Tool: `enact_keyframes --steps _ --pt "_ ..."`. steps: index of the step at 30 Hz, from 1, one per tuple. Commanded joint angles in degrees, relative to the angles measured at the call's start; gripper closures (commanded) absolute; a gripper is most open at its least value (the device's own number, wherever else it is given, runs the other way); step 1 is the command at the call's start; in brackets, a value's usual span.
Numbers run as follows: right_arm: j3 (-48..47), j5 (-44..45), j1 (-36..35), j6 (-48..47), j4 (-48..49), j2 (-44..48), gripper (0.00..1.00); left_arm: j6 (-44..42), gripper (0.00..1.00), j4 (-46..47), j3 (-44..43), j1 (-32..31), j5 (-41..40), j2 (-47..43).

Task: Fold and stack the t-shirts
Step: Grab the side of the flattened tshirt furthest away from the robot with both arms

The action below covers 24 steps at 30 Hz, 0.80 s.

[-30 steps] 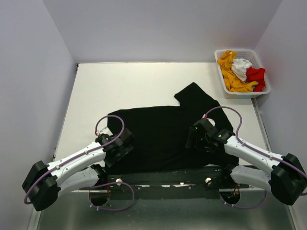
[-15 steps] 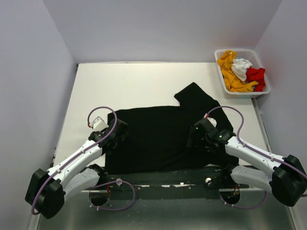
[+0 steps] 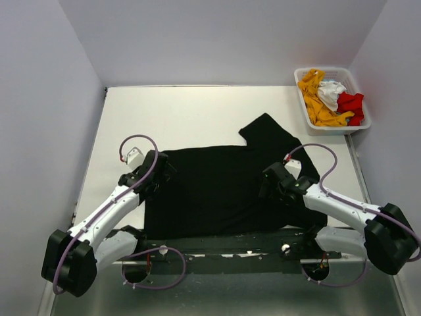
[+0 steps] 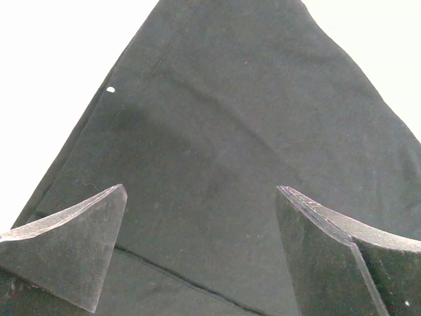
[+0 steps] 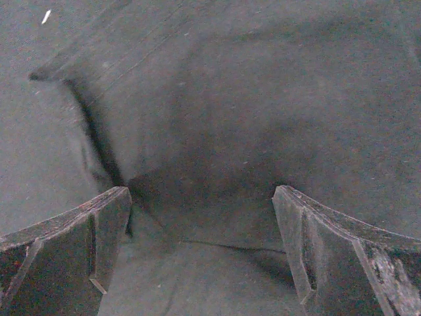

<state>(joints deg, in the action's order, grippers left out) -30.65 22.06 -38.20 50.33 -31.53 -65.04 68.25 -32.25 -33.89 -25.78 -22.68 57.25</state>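
A large black t-shirt (image 3: 223,184) lies spread on the white table (image 3: 164,118), one sleeve (image 3: 270,135) sticking out toward the back right. My left gripper (image 3: 161,172) is open over the shirt's left edge; its wrist view shows black cloth (image 4: 217,145) with a fold line between the fingers (image 4: 72,243). My right gripper (image 3: 268,183) is open over the shirt's right part; its wrist view shows rumpled black cloth (image 5: 217,131) with a fold between the fingers (image 5: 316,250). Orange-yellow (image 3: 316,99), white (image 3: 332,91) and red (image 3: 350,104) shirts lie bunched in the basket.
A white slatted basket (image 3: 332,129) stands at the back right corner of the table. Grey walls close in the left, back and right sides. The arms' mount bar (image 3: 230,247) runs along the near edge.
My left gripper has moved away from me along the shirt's left edge. My right gripper has shifted slightly. The shirt lies much the same.
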Motion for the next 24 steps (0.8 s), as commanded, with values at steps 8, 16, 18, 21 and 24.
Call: enact_keyframes --steps 8,16,18,21,24 --pt "0.0 6.7 5.7 5.4 0.6 -4.2 0.0 -7.3 0.01 5.8 -5.8 6.6 8.6 5.9" --pt "0.2 7.7 12.2 6.9 1.8 -11.8 0.0 -8.4 0.01 5.9 -7.8 9.7 10.4 8.8" --pt "-0.1 7.2 13.2 5.8 2.7 -13.0 0.0 -8.8 0.01 5.9 -8.4 10.1 10.6 9.2" --pt "-1.5 8.3 13.3 5.4 1.2 -13.5 0.0 -9.3 0.01 5.9 -9.6 10.4 10.6 10.6" --pt "-3.3 9.4 13.3 6.1 -1.9 -11.6 0.0 -9.9 0.01 5.7 -11.2 10.8 10.4 12.5"
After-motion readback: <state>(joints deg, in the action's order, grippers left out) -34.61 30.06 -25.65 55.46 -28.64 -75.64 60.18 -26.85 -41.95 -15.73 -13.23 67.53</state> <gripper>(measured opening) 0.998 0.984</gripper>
